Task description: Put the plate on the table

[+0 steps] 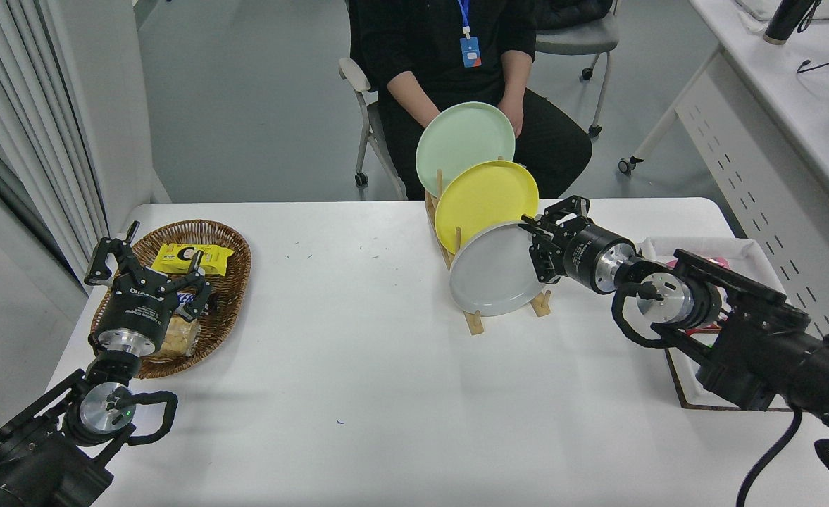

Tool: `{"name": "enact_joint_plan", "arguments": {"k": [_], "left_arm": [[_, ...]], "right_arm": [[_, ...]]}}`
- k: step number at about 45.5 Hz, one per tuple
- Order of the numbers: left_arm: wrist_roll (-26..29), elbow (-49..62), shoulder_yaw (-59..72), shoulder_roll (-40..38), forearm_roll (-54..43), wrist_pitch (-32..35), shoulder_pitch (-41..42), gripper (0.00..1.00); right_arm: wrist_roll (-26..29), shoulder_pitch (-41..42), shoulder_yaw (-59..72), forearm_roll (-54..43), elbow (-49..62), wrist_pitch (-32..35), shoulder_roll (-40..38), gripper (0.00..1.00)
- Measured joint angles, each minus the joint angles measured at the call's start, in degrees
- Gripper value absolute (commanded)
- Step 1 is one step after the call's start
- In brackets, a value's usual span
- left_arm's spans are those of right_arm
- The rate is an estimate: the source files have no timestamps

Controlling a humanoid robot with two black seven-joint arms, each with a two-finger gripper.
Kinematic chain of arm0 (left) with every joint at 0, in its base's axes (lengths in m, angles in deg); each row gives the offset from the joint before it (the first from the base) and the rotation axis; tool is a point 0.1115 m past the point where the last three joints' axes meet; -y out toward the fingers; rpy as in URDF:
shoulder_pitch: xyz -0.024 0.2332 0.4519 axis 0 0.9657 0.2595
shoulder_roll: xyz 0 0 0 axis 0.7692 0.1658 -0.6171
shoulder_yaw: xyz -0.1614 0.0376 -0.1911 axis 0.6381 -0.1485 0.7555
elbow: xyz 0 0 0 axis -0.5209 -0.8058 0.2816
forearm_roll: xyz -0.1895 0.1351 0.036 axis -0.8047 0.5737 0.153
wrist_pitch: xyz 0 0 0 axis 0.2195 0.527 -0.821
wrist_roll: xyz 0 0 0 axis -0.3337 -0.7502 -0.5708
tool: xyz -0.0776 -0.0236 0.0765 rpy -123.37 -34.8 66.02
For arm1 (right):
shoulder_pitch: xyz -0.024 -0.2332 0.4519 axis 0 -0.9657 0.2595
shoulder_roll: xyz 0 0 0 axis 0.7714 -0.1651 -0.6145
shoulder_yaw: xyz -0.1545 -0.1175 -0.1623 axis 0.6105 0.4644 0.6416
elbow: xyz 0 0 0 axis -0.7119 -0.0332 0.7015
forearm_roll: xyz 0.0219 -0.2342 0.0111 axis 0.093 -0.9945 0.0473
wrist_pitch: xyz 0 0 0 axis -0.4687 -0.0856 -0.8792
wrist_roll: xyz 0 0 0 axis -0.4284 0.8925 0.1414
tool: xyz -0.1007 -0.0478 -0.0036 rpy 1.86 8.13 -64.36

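White surface (358, 366), big, rounded corners. Person in black (456, 63) seated at far side. Wooden rack (472, 320) near centre-right w/ 3 plates on edge: pale green plate (460, 141) rearmost, yellow plate (484, 197) mid, grey plate (488, 271) frontmost, tilted, lower edge in rack. Right gripper (535, 246) clamped on grey plate's right rim. Left gripper (148, 271) parked lower left over wicker basket (234, 264), fingers spread, holding nothing.
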Motion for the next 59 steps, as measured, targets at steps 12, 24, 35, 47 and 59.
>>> {"name": "enact_joint_plan", "arguments": {"k": [12,24,35,47,59], "left_arm": [[0.00,0.00,0.00,0.00,0.01,0.00,0.00,0.98],[0.00,0.00,0.00,0.00,-0.01,0.00,0.00,0.98],[0.00,0.00,0.00,0.00,0.00,0.00,0.00,0.98],[-0.04,0.00,0.00,0.00,0.00,0.00,0.00,0.98],[-0.03,0.00,0.00,0.00,0.00,0.00,0.00,0.98]], "right_arm": [[0.01,-0.01,-0.34,0.54,-3.56,-2.49,-1.68,0.01],[-0.07,-0.34,-1.03,2.45,-8.23,-6.32,-3.50,0.00],[-0.15,-0.58,-1.33,4.48,-10.46,-8.06,-4.63,0.00],[-0.22,-0.75,-1.40,5.46,-13.65,-8.66,-5.89,0.00],[-0.26,-0.78,-1.67,5.73,-16.47,-8.89,-6.98,0.00]]}}
